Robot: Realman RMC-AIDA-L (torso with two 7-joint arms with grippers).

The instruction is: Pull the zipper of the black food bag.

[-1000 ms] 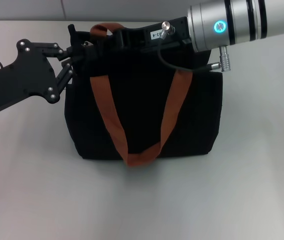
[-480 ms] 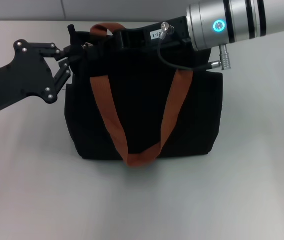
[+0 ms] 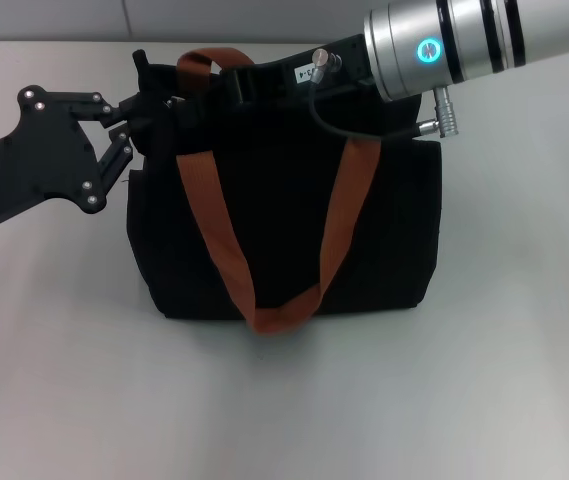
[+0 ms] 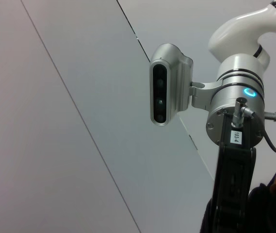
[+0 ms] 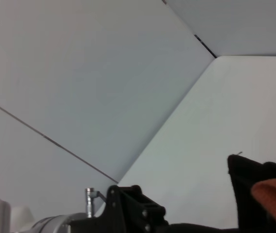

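Observation:
The black food bag (image 3: 284, 240) stands upright mid-table, its orange-brown strap (image 3: 214, 230) hanging down the front. My left gripper (image 3: 152, 100) is shut on the bag's top left corner. My right gripper (image 3: 226, 82) lies along the bag's top edge, reaching in from the right, dark against the black fabric. The zipper pull is too small to make out. A corner of the bag shows in the right wrist view (image 5: 254, 194), and in the left wrist view (image 4: 273, 204) it sits below the right arm's wrist (image 4: 237, 116).
The bag rests on a plain white table (image 3: 464, 400) with a pale wall behind. A cable (image 3: 364, 135) loops from the right wrist over the bag's top right.
Both grippers have shifted a little to the left along the bag's top. The left arm has drawn back towards the left edge, and the bag's top left corner has followed.

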